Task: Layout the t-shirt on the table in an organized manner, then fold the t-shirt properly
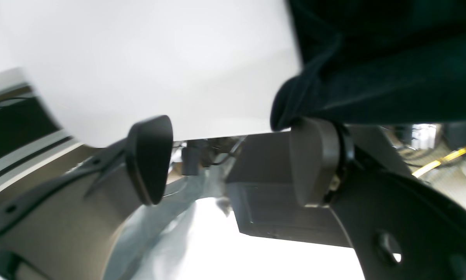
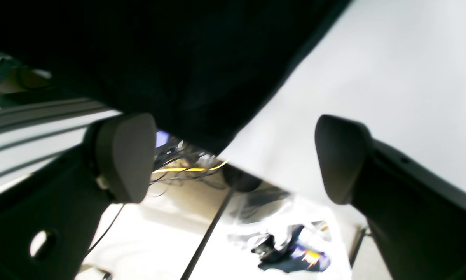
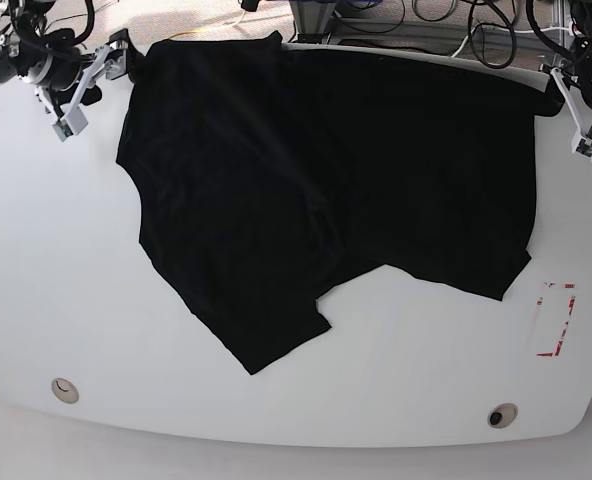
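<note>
Right gripper (image 2: 233, 159) gapes at the table (image 2: 372, 77) edge

Black t-shirt (image 2: 170, 58) hangs over that edge above the spread fingers (image 2: 126, 155) (none touching it); blurred cables (image 2: 186, 169) beyond the edge.

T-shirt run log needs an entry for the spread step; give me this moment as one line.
stage: spreading | t-shirt: flat on table, top edge at far rim | left gripper: open, cloth touching one finger | right gripper: open, empty

Two robot arms reach in at opposite far corners. The left hand (image 1: 229, 159) has its two fingers spread well apart with nothing between them. The right hand (image 2: 233, 159) is likewise spread wide and grips nothing. Both wrists angle downward, each with a white tip hanging below
</note>
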You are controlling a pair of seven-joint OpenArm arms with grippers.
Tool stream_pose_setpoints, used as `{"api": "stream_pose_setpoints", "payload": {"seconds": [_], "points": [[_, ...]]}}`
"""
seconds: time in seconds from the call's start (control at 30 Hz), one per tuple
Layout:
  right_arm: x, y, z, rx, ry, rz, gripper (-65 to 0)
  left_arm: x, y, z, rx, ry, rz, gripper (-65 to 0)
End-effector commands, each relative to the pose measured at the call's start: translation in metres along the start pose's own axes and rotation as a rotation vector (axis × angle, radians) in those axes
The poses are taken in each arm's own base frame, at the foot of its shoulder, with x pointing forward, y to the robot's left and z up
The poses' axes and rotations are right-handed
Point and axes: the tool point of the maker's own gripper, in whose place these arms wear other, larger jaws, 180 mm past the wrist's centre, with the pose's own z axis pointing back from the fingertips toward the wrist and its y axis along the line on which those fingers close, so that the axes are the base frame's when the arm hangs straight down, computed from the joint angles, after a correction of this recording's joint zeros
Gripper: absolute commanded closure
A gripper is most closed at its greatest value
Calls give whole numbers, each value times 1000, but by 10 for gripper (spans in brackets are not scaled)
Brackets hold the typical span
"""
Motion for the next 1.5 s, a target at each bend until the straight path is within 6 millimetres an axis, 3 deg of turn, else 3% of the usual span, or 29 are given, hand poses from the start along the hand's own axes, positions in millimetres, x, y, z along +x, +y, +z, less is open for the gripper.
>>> {"api": "stream_pose_setpoints", "payload": {"seconds": [0.0, 0.23, 0.33, 0.53, 0.77, 0.9, 1.07, 1.33, 1.47], "points": [[37, -3, 9, -3, -98, 57, -621, 18, 23, 10, 62, -48, -18, -446], [115, -13, 23, -39, -289, 137, -621, 77, 58, 29, 150, -205, 12, -446], [145, -14, 19, -12, -343, 148, -621, 104, 69, 40, 177, -283, 37, -446], [183, -21, -19, 80, -352, 78, -620, 153, 69, 52, 180, -412, 56, -446], [224, -15, -52, 62, -357, 148, -620, 183, 64, 56, 223, -427, 43, -446], [238, -7, -65, 68, -350, 208, -612, 189, 59, 54, 229, -419, 37, -446], [251, 2, -87, 124, -357, 179, -453, 190, 56, 53, 223, -418, 39, -446], [254, -3, -121, 182, -348, 95, -178, 188, 55, 52, 221, -413, 39, -444], [253, -8, -132, 188, -331, 76, -127, 184, 53, 49, 217, -402, 35, -444]]}}
